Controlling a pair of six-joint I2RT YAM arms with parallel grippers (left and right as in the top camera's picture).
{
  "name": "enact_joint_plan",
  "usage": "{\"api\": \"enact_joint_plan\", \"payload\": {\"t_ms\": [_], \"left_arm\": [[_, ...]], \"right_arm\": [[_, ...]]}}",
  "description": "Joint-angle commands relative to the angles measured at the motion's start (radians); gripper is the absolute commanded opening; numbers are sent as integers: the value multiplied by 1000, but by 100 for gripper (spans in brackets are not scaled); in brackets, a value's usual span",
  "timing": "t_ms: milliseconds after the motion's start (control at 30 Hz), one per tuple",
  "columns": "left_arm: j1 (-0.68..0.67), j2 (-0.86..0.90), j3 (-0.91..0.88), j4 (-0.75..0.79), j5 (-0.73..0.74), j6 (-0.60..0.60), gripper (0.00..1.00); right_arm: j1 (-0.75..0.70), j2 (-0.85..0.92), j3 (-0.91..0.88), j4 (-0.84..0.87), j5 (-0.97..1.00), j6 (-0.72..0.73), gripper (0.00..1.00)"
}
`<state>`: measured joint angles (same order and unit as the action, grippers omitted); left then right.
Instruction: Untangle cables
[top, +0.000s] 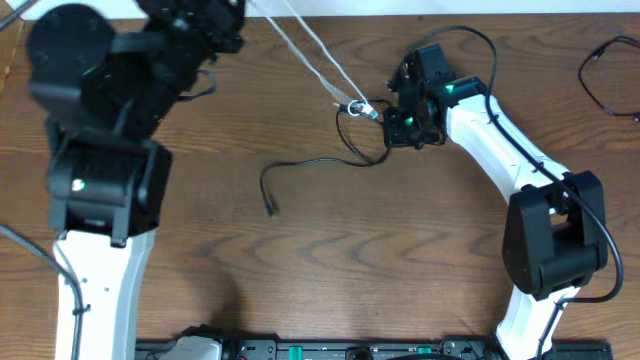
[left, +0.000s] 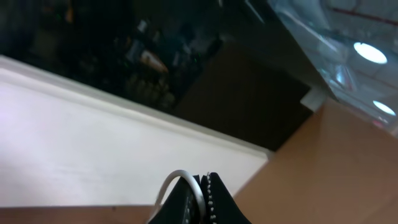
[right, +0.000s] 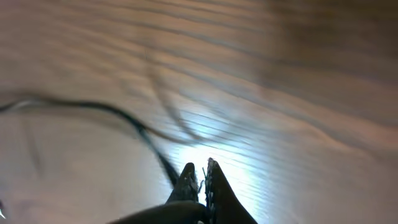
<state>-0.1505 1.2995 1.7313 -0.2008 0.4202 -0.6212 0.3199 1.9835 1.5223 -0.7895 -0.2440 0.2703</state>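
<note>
Working over the wood table (top: 330, 270): my left arm (top: 100, 180) is raised at the far-left corner, my right arm (top: 520, 170) low mid-table. Left gripper (left: 204, 179) is clamped on the white cable (top: 300, 50), which slants straight down to the tangle. Right gripper (right: 200, 168) is closed tight there. The black cable (top: 310, 161) reaches its tips; can't tell if pinched. Free end lies further left.

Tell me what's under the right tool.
Bare wooden table and the black cable, which runs up to the shut right tool. Its body hides the cable's last stretch overhead, so a grip can't be confirmed.
</note>
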Motion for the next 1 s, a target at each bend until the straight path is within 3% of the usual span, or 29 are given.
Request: {"api": "enact_joint_plan", "payload": {"t_ms": [0, 333, 500, 633, 833, 967], "left_arm": [[52, -36, 22, 20, -13, -5, 7], [134, -39, 21, -79, -12, -2, 7], [132, -18, 21, -200, 49, 32, 8], [131, 23, 21, -313, 155, 104, 8], [131, 106, 21, -469, 293, 187, 8], [110, 161, 20, -563, 310, 265, 9]], "right_arm": [[-20, -1, -27, -30, 141, 92, 1], [-42, -1, -41, -109, 122, 54, 1], [-44, -37, -37, -79, -273, -294, 1], [-44, -121, -37, -78, -572, -468, 1], [-44, -267, -37, -76, -631, -477, 1], [-44, -326, -37, -74, -631, -449, 1]]}}
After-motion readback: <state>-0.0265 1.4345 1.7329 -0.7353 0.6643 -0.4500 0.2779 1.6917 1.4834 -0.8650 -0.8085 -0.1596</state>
